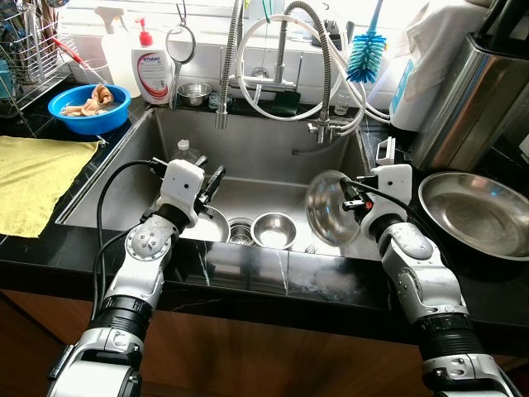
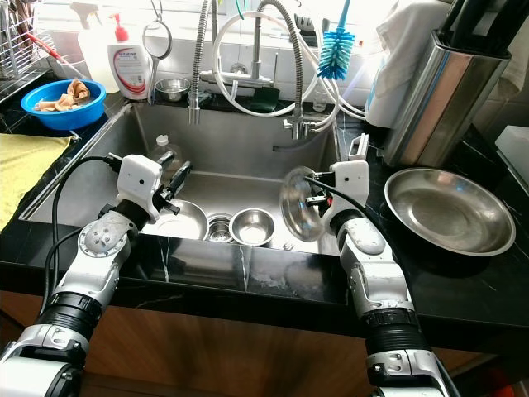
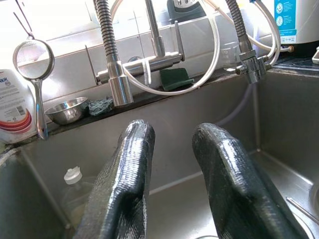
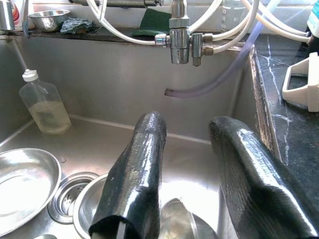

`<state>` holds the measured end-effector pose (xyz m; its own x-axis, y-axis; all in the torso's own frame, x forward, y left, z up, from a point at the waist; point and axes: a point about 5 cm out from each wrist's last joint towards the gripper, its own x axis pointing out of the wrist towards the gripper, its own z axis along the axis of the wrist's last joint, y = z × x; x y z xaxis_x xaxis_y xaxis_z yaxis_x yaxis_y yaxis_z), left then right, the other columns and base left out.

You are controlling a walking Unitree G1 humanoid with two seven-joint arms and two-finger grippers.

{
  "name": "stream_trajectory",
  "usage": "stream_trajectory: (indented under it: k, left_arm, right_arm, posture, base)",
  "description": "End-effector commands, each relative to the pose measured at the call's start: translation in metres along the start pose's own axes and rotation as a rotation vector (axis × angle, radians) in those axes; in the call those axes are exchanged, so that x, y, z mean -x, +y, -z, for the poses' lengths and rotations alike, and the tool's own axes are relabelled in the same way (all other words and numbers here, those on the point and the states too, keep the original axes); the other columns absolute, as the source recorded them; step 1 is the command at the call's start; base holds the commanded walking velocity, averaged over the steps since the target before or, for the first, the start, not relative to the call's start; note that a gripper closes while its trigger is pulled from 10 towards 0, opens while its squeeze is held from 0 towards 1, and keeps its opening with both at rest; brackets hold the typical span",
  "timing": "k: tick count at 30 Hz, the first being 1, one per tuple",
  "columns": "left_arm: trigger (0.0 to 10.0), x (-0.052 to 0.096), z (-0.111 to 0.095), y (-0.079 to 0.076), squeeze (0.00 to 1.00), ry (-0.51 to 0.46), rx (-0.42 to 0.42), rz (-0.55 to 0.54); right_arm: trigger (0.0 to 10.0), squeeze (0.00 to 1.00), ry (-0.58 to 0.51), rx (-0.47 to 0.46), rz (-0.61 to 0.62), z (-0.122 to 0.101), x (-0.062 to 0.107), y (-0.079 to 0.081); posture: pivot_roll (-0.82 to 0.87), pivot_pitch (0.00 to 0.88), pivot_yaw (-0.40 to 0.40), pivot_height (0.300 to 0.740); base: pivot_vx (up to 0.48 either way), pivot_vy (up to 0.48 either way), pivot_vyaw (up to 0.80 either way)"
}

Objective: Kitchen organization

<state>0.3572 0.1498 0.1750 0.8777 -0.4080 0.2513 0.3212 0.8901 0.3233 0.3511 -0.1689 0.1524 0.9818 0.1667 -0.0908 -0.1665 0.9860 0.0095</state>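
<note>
As both arms reach over the sink [image 1: 124, 165]:
Right gripper [image 1: 349, 204]: fingers parted, empty, near shiny steel bowl [image 1: 328, 207] tilted on edge, centre-right.
Left gripper [image 1: 216, 176]: fingers parted, empty, centre-left.

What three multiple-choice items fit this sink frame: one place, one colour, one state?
1. Where does the wide, shallow steel pan sit?
A. in the steel sink
B. on the black stone counter right of the sink
C. on the yellow cloth

2. What colour is the bristly bottle brush hanging behind the sink?
A. red
B. yellow
C. blue

3. How is the round steel bowl at the right gripper?
A. loose and tilted on edge over the sink
B. flat on the sink floor
C. upside down on the counter

Key: 1 B, the pan lies on the dark counter to the right of the basin. 2 C, its bristles are bright blue. 3 A, the bowl is loose and tilted near the gripper's parted fingers, off the sink floor.
</note>
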Motion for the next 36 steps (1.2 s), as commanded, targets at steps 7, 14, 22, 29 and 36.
stream_trajectory:
  k: [7, 14, 22, 29, 36]
  left_arm:
    - [10.0, 0.0, 0.001, -0.005, 0.0, 0.004, 0.017, 0.012]
    - [10.0, 0.001, 0.002, -0.004, 0.0, 0.007, 0.02, 0.006]
    - [10.0, 0.001, 0.003, -0.005, 0.0, 0.01, 0.024, 0.007]
    - [10.0, 0.0, 0.004, -0.006, 0.0, 0.014, 0.029, 0.007]
    - [10.0, 0.008, 0.002, 0.011, 0.0, -0.003, -0.016, -0.069]
  right_arm:
    - [10.0, 0.0, -0.04, 0.034, 0.042, -0.009, 0.0, -0.005]
    - [10.0, 0.0, -0.136, 0.057, 0.225, -0.032, 0.016, -0.021]
    - [10.0, 0.0, -0.078, 0.316, 0.3, -0.041, 0.035, -0.039]
    - [10.0, 0.0, -0.012, 0.364, 0.359, -0.037, 0.051, -0.054]
    - [10.0, 0.0, 0.012, 0.414, 0.408, -0.036, 0.064, -0.06]
  posture:
    - [0.15, 0.0, -0.082, 0.74]
    - [0.14, 0.0, -0.082, 0.74]
    - [0.11, 0.0, -0.079, 0.74]
    - [0.11, 0.0, -0.075, 0.74]
    - [0.11, 0.0, -0.071, 0.74]
  base:
    - [0.0, 0.0, 0.0]
    - [0.0, 0.0, 0.0]
    - [0.0, 0.0, 0.0]
    - [0.0, 0.0, 0.0]
    - [0.0, 0.0, 0.0]
